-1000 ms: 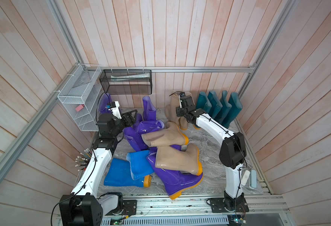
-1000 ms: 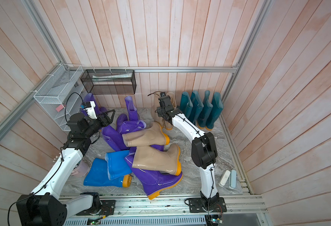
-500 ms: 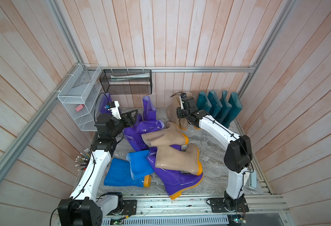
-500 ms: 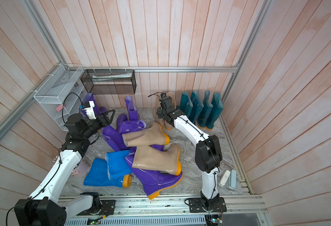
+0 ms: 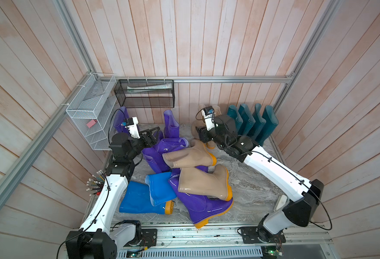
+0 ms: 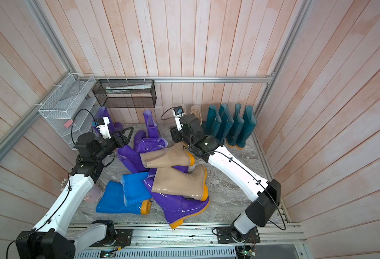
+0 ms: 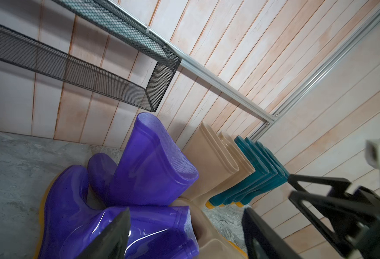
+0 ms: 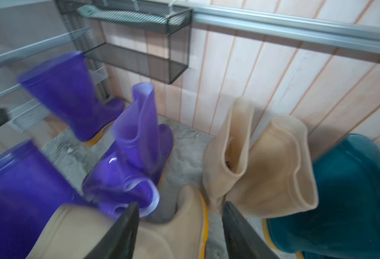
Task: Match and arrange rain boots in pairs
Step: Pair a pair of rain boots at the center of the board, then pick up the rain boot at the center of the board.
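Here's the surface, and it's half sorted. Four dark teal boots stand upright in a tight row against the back wall on the right. Just beside them two upright beige boots lean shaft to shaft, partly hidden behind the right wrist in both top views.

The right hand hangs high in front of that beige pair, fingers well apart with nothing between them — its wrist picture is blurred, but the gap is plain. Just under it lies the sole end of a fallen beige boot, which rests across the purple boots in the middle heap. A second fallen beige boot lies on top of a big purple boot nearer the front rail.

Over on the other side, the left hand is wide open too and holds nothing. It hovers above the lying purple boots, pointed toward an upright purple boot at the back wall. Another purple boot stands in the back left corner below the white wire rack. Two bright blue boots lie side by side at the front left — touching the heap. A black mesh shelf hangs on the back wall.
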You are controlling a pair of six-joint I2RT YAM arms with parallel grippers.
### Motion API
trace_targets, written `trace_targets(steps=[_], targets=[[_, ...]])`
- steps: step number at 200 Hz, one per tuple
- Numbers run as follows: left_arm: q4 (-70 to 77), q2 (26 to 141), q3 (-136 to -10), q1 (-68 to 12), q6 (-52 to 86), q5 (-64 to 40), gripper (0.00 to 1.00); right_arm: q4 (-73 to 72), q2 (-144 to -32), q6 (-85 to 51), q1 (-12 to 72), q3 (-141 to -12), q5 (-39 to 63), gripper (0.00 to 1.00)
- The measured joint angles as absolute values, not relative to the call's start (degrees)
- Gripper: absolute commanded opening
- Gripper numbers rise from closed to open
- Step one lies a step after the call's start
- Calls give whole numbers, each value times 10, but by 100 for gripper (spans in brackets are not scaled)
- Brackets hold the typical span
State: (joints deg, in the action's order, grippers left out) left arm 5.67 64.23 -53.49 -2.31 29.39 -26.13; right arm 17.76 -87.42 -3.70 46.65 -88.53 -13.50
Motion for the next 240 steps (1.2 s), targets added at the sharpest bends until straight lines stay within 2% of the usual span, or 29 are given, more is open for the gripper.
trace_targets(steps=[15, 40, 91, 132, 189, 205, 228, 237, 240], targets=[[56, 638, -522, -23, 293, -256, 82, 168, -841, -21, 501, -823, -127, 71], [57, 620, -507, -23, 293, -246, 83, 168, -801, -2, 552, -749, -106, 74], [69, 602, -504, -22, 295, -239, 83, 190, -783, 27, 596, -740, -74, 79], [69, 602, -504, -18, 298, -240, 83, 208, -811, 54, 610, -743, -54, 80], [74, 603, -504, -14, 305, -252, 83, 199, -916, 108, 610, -790, -66, 79], [74, 603, -504, -12, 307, -253, 83, 189, -937, 121, 610, -798, -78, 67], [74, 603, -504, -8, 309, -253, 83, 181, -955, 140, 610, -810, -96, 16], [74, 603, -503, -6, 311, -253, 83, 177, -958, 142, 610, -813, -105, 1], [74, 603, -503, -6, 311, -253, 83, 175, -958, 143, 610, -813, -109, 0]])
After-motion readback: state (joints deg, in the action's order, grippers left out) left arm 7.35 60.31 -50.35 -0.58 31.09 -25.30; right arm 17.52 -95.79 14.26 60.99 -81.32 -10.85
